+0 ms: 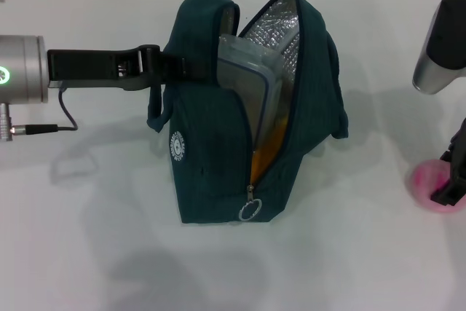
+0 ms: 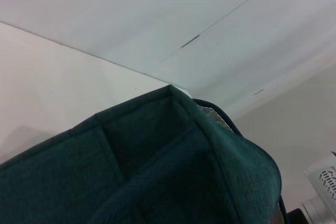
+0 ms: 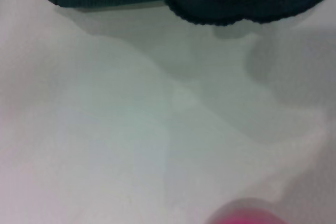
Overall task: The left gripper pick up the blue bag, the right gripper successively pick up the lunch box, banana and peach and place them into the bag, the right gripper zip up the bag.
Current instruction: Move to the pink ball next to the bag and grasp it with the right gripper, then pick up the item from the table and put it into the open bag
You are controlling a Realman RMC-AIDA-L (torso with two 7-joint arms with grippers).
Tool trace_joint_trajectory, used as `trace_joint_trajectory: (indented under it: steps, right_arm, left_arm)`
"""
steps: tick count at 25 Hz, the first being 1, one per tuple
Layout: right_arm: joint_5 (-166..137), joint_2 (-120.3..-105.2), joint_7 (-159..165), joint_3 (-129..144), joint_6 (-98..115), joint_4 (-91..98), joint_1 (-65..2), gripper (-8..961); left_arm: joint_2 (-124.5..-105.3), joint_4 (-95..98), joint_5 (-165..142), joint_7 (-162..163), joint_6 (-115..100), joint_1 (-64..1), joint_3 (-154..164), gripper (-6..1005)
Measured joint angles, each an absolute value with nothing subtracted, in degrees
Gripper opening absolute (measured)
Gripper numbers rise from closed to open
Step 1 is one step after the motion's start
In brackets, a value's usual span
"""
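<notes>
Nearest the robot, the metal ring zipper pull (image 1: 249, 210) hangs at the low end of the blue bag (image 1: 211, 158), so the zip is still fully undone and the closing step has not begun. The bag stands on the white table (image 1: 109, 253) with its mouth gaping, the silver lining (image 1: 280, 23) showing on the far inner wall.

Off to the right, at the edge of the head view, the right gripper (image 1: 453, 172) is down at the peach (image 1: 429, 183), its dark fingers over the pink fruit. Whether they have closed on it I cannot tell, since most of the gripper is cut off; the right wrist view shows only a pink blur of the peach (image 3: 244, 214) on the table, with a bag handle (image 3: 241, 6) beyond it. The peach sits on the table, well apart from the bag, so it is the one item left to load.

Inside the bag, the lunch box (image 1: 247, 71) stands on edge, its blue-rimmed lid sticking up through the opening, and a strip of yellow below it appears to be the banana (image 1: 271, 140). I judge those two placements done.

Farther back on the left, the left gripper (image 1: 162, 63) reaches in level and is clamped on the bag's upper edge near a handle, steadying it.

What remains, as I judge it: lift the peach, drop it in, then zip up.
</notes>
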State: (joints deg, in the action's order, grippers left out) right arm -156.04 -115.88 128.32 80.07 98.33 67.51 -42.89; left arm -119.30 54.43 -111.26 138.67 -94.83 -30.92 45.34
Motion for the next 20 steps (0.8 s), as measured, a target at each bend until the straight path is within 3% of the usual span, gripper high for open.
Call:
trace_joint_trajectory:
  steps: [10, 15, 20]
  right_arm:
    - [-155.61, -115.78, 128.85, 78.29, 98.92, 69.56, -42.87, 518]
    - [-155.08, -115.48, 128.79, 70.13, 100.31, 71.75, -42.87, 331]
    - [-150.16, -115.17, 127.8, 57.84, 101.52, 75.49, -42.77, 297]
  left_arm:
    - [-119.36, 53.92, -111.27, 138.41, -94.83, -31.12, 45.35, 45]
    - [-119.36, 53.92, -111.27, 138.41, -94.84, -31.17, 45.35, 45]
    - [-119.33, 53.94, -111.27, 138.42, -94.89, -31.1, 45.35, 45]
